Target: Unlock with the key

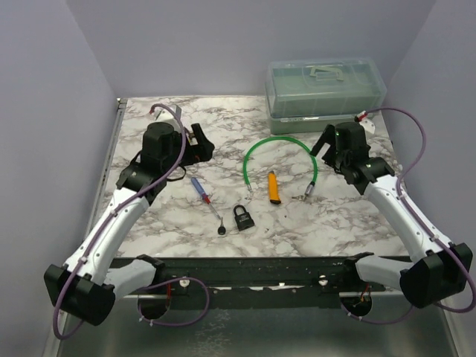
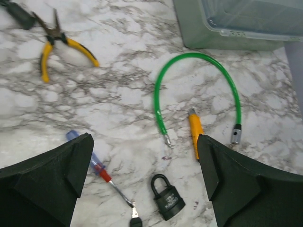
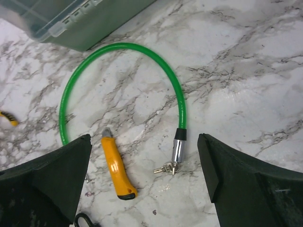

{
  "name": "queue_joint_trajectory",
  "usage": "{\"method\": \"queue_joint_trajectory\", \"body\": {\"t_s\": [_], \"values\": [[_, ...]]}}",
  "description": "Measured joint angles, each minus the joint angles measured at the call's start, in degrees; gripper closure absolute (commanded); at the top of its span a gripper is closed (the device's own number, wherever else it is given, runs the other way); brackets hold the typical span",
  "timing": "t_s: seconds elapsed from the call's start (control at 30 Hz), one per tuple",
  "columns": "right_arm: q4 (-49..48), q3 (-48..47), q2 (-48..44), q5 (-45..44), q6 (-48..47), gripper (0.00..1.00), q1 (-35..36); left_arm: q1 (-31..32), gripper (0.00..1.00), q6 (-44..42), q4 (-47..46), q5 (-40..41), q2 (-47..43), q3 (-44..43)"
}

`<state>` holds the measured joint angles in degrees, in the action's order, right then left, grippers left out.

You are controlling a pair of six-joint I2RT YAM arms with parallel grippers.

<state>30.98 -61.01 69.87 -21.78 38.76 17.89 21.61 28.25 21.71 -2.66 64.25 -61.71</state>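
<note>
The black padlock (image 1: 242,217) lies shut on the marble table near the front middle; it also shows in the left wrist view (image 2: 167,198). A tiny silver key with a black head (image 2: 135,216) lies just left of it, at the tip of the blue-and-red screwdriver (image 2: 97,166). Two more tiny silver keys (image 3: 166,168) lie at the metal end of the green cable (image 3: 175,94). My left gripper (image 2: 144,142) is open and empty, above and behind the padlock. My right gripper (image 3: 144,142) is open and empty, above the cable end.
A yellow utility knife (image 1: 274,187) lies between the padlock and the cable end. Yellow-handled pliers (image 2: 57,42) lie at the back left. A translucent green toolbox (image 1: 326,93) stands at the back right. Walls close in the table's left, right and back.
</note>
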Motion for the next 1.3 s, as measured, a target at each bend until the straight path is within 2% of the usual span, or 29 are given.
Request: {"method": "queue_joint_trajectory", "body": {"t_s": [0.13, 0.33, 0.5, 0.7, 0.87, 1.03, 1.3], "values": [[-1.9, 1.7, -3.9, 2.9, -2.3, 0.00, 0.0, 0.0, 0.01, -3.1, 3.4, 9.4, -6.7, 1.2], [-4.0, 4.5, -5.9, 9.7, -5.4, 0.00, 0.0, 0.0, 0.01, -4.6, 4.2, 20.0, -15.8, 8.8], [-4.4, 5.9, -5.9, 15.0, -6.2, 0.00, 0.0, -0.2, 0.01, -5.8, 4.7, 22.6, -13.1, 11.6], [-5.2, 9.2, -5.7, 21.3, -3.5, 0.00, 1.4, -2.3, 0.01, -6.6, 4.7, 20.8, -7.7, 11.6], [-5.5, 9.9, -1.7, 22.0, -0.3, 0.00, 9.8, -3.8, 0.02, -6.7, 4.7, 18.3, -7.1, 11.6], [-4.5, 6.5, 8.4, 20.0, 2.8, 0.00, 20.8, -4.0, 0.03, -6.9, 4.7, 16.8, -7.1, 11.6], [-4.2, 2.3, 18.0, 17.5, 5.9, 0.00, 30.3, -4.0, 0.04, -6.9, 4.7, 15.7, -7.2, 11.6]]}}
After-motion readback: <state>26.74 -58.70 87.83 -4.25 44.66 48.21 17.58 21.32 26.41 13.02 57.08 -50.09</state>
